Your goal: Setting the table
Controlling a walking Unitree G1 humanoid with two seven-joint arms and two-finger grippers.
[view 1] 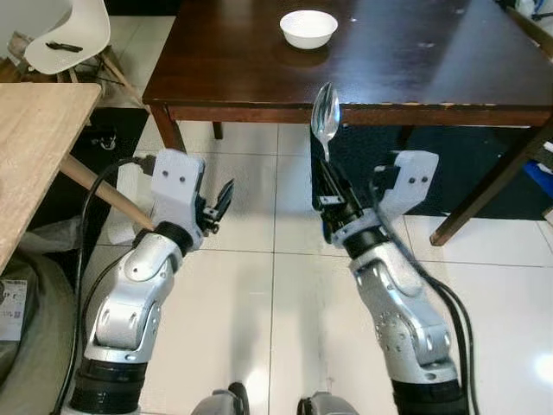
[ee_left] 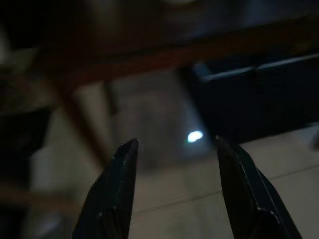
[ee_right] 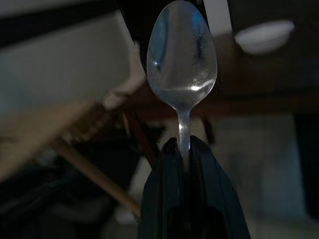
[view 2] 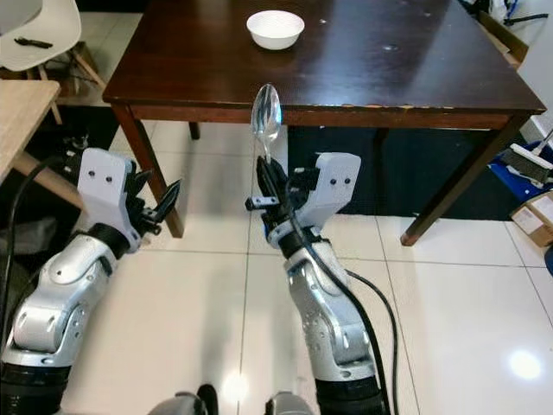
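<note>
A silver spoon (view 1: 326, 114) is held about level with its bowl pointing forward, and my right gripper (view 1: 328, 177) is shut on its handle, in front of the dark wooden table (view 1: 415, 60). The right wrist view shows the spoon (ee_right: 182, 55) reaching out from the closed fingers (ee_right: 167, 184). A white bowl (view 1: 308, 28) sits on the table near its far left part. My left gripper (view 1: 220, 203) hangs over the tiled floor short of the table's left leg. In the left wrist view its fingers (ee_left: 117, 184) stand apart with nothing between them.
A light wooden table (view 1: 34, 147) stands at my left with a slanted leg. A white chair (view 1: 69, 39) is at the far left. A dark rug (view 1: 389, 173) lies under the dark table. Boxes (view 2: 531, 212) sit at the right.
</note>
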